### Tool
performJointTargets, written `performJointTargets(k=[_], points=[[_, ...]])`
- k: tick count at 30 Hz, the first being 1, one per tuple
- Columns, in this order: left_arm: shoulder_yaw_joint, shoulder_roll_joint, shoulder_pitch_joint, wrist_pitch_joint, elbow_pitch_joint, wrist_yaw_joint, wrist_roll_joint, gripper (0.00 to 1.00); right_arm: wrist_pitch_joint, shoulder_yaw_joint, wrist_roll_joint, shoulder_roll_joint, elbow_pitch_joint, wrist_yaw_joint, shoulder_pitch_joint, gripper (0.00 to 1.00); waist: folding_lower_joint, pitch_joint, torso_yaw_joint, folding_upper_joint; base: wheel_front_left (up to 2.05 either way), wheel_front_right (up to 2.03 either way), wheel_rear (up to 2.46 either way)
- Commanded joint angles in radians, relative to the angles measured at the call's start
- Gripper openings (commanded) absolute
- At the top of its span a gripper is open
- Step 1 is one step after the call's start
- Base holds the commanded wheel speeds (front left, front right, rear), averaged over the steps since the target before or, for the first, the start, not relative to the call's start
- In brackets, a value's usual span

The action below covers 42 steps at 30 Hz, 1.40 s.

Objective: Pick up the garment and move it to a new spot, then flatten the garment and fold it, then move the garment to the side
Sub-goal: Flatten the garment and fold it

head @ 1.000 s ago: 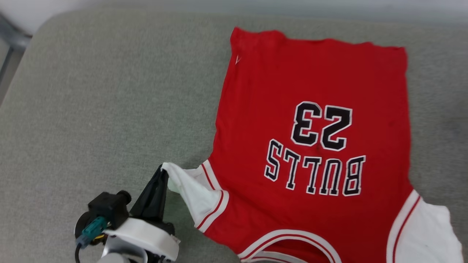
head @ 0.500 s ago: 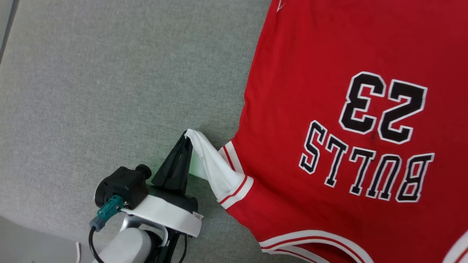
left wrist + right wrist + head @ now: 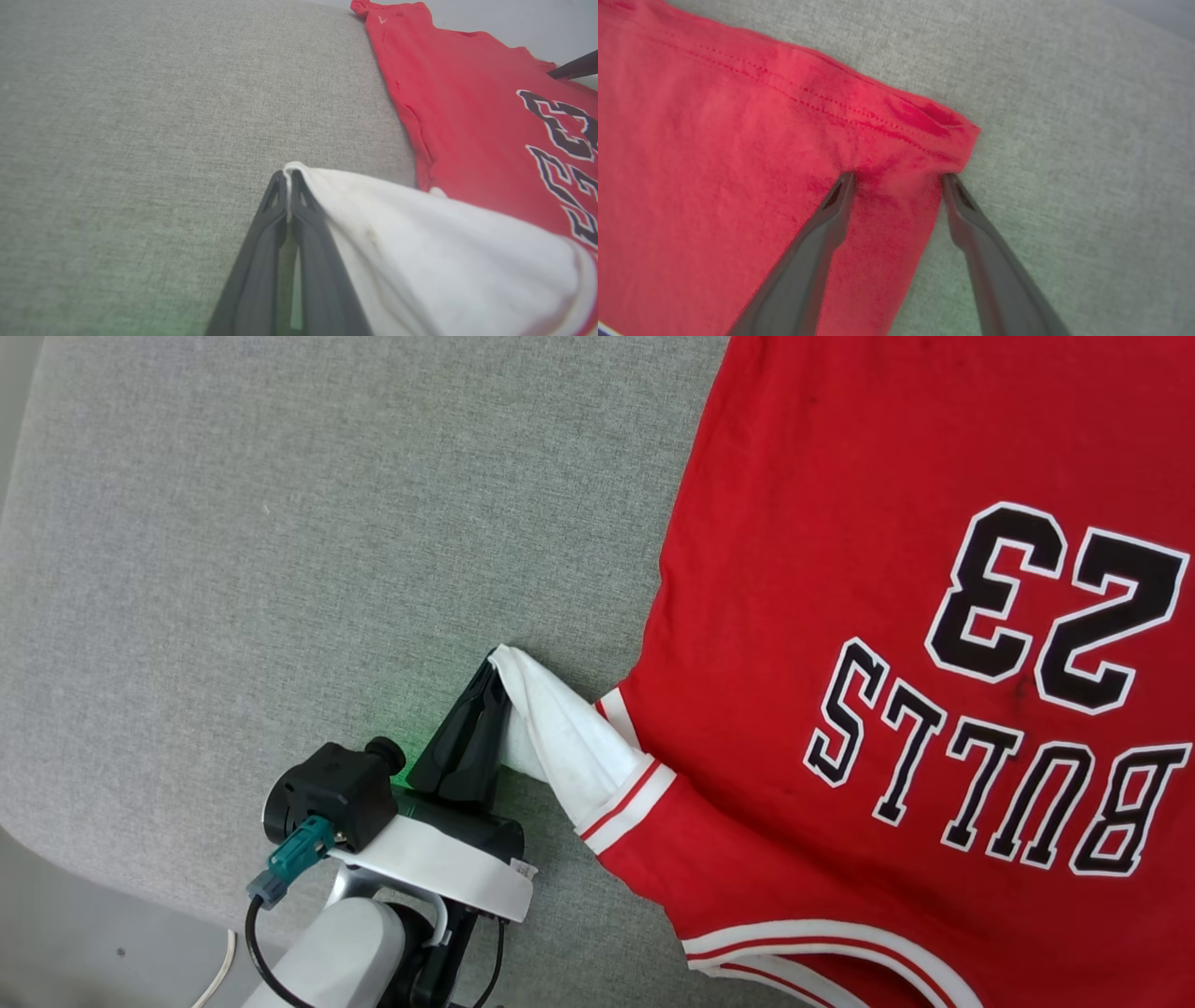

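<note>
At the near-left edge of the grey fabric-covered tabletop (image 3: 280, 569) your left arm comes up over the rim, its white wrist cuff (image 3: 439, 877) and the black camera block with a teal plug (image 3: 322, 803) closest to you. Just past them your left hand (image 3: 493, 665) has its two dark fingers pressed together on the tip of the white sleeve (image 3: 560, 747), and that pinched tip is raised a little off the cloth surface. The left wrist view shows the same grip close up: your left hand (image 3: 288, 175) has the sleeve edge caught between its fingertips, and the white cloth (image 3: 444, 256) drapes away to the right of them. The garment (image 3: 840, 569) lies spread on the right part of the tabletop, collar trim (image 3: 794, 933) towards the near edge. The black lettering "BULLS" (image 3: 999, 784) and, beyond it, "23" (image 3: 1055, 607) read upside down to you. Farther off, the red body runs to the hem, where a small white logo (image 3: 382, 19) sits near the far-left hem corner. At the other far hem corner your right hand (image 3: 896, 179) stands wide and grips nothing. One fingertip (image 3: 845, 182) is down on the red cloth, the other at the garment's side edge, with the fabric puckered between them.
</note>
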Motion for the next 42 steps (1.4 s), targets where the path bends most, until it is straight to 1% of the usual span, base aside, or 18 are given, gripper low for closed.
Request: performJointTargets(k=[1, 6, 8, 12, 15, 18, 22, 25, 28, 31, 33, 37, 42], points=[[0.008, -0.008, -0.010, -0.002, 0.005, -0.005, 0.010, 0.00, 0.009, 0.034, 0.009, 0.015, 0.039, 0.000, 0.089, 0.00, 0.0000, -0.003, -0.002, 0.0000, 0.00, 0.00, 0.00], [0.024, -0.015, 0.012, -0.002, 0.024, -0.016, 0.014, 0.00, -0.045, 0.049, 0.018, 0.004, 0.011, -0.001, 0.060, 0.00, 0.0000, -0.032, -0.018, 0.0000, 0.00, 0.00, 0.00], [0.030, -0.017, 0.017, -0.002, 0.034, -0.018, 0.017, 0.00, -0.074, 0.047, 0.027, 0.001, 0.010, -0.001, 0.052, 0.00, 0.0000, -0.055, -0.026, 0.0000, 0.00, 0.00, 0.00], [0.043, -0.019, 0.042, -0.002, 0.048, -0.019, 0.016, 0.00, -0.151, 0.079, 0.042, -0.025, -0.018, -0.001, 0.053, 0.00, 0.0000, -0.115, -0.045, 0.0000, 0.00, 0.00, 0.00], [0.051, -0.011, 0.067, -0.002, 0.062, -0.015, 0.013, 0.00, -0.207, 0.115, 0.077, -0.048, -0.041, -0.001, 0.092, 0.00, 0.0000, -0.175, -0.064, 0.0000, 0.00, 0.00, 0.00], [0.056, -0.002, 0.098, -0.001, 0.070, -0.012, 0.004, 0.00, -0.246, 0.148, 0.115, -0.086, -0.080, -0.001, 0.148, 0.00, 0.0000, -0.233, -0.086, 0.0000, 0.00, 0.00, 0.00], [0.062, 0.010, 0.147, 0.005, 0.070, -0.008, -0.017, 0.00, -0.278, 0.204, 0.172, -0.157, -0.165, -0.001, 0.267, 0.00, 0.0000, -0.308, -0.122, 0.0000, 0.00, 0.00, 0.00], [0.064, 0.025, 0.179, 0.013, 0.061, 0.004, -0.019, 0.00, -0.303, 0.219, 0.216, -0.207, -0.228, -0.001, 0.371, 0.00, 0.0000, -0.356, -0.149, 0.0000, 0.00, 0.00, 0.00], [0.068, 0.040, 0.207, 0.022, 0.050, 0.018, -0.022, 0.00, -0.330, 0.197, 0.254, -0.242, -0.274, -0.001, 0.480, 0.00, 0.0000, -0.392, -0.174, 0.0000, 0.00, 0.00, 0.00], [0.070, 0.052, 0.232, 0.030, 0.040, 0.028, -0.025, 0.00, -0.351, 0.164, 0.277, -0.261, -0.303, -0.001, 0.612, 0.00, 0.0000, -0.425, -0.197, 0.0000, 0.00, 0.00, 0.00], [0.071, 0.059, 0.246, 0.036, 0.035, 0.036, -0.028, 0.00, -0.365, 0.134, 0.286, -0.265, -0.314, -0.001, 0.703, 0.00, 0.0000, -0.443, -0.207, 0.0000, 0.00, 0.00, 0.00], [0.080, 0.070, 0.272, 0.040, 0.025, 0.047, -0.034, 0.00, -0.371, 0.119, 0.294, -0.250, -0.331, -0.001, 0.896, 0.00, 0.0000, -0.474, -0.229, 0.0000, 0.00, 0.00, 0.00], [0.082, 0.085, 0.293, 0.047, 0.015, 0.056, -0.035, 0.00, -0.386, 0.119, 0.307, -0.194, -0.334, -0.001, 1.085, 0.00, 0.0000, -0.494, -0.244, 0.0000, 0.00, 0.00, 0.00]])
